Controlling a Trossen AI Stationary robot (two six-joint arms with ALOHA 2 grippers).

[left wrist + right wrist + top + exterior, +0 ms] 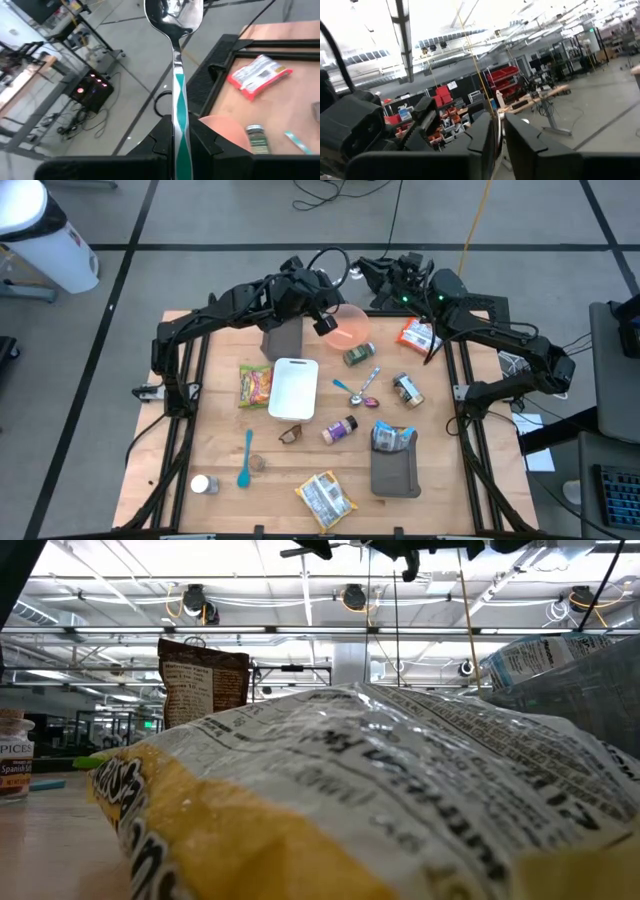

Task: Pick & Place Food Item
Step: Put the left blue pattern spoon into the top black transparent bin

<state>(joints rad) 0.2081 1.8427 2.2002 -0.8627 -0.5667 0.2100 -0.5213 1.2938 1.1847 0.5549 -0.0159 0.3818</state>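
Observation:
My left gripper (pixel 328 323) hangs over the table's far edge beside a pink bowl (pixel 350 326) and is shut on a spoon (pixel 173 20) with a teal handle. My right gripper (pixel 384 273) is raised beyond the far edge, points out into the room and is nearly shut on the spoon's metal bowl end, just starting to open. Food packets lie flat on the table: a red-and-white one (pixel 418 335), a yellow-green one (pixel 255 383) and a yellow one (pixel 325 498) at the near edge, which fills the low view (pixel 330 800). A blue-white packet (pixel 392 437) stands in a grey container. My left gripper pinches the spoon's teal handle (pixel 176 107) between its two fingers. The spoon lies along the fingers, and its metal bowl (pixel 173 15) sticks out past their tips. It is lifted clear, above the pink bowl (pixel 225 127).
A white tray (pixel 293 387) lies mid-table, with a grey block (pixel 282 338) behind it. Spice jars (pixel 358 355) (pixel 340 429), a can (pixel 407 390), two spoons (pixel 358 387), glasses (pixel 290 434), a teal utensil (pixel 245 458) and a small white jar (pixel 203 484) are scattered about.

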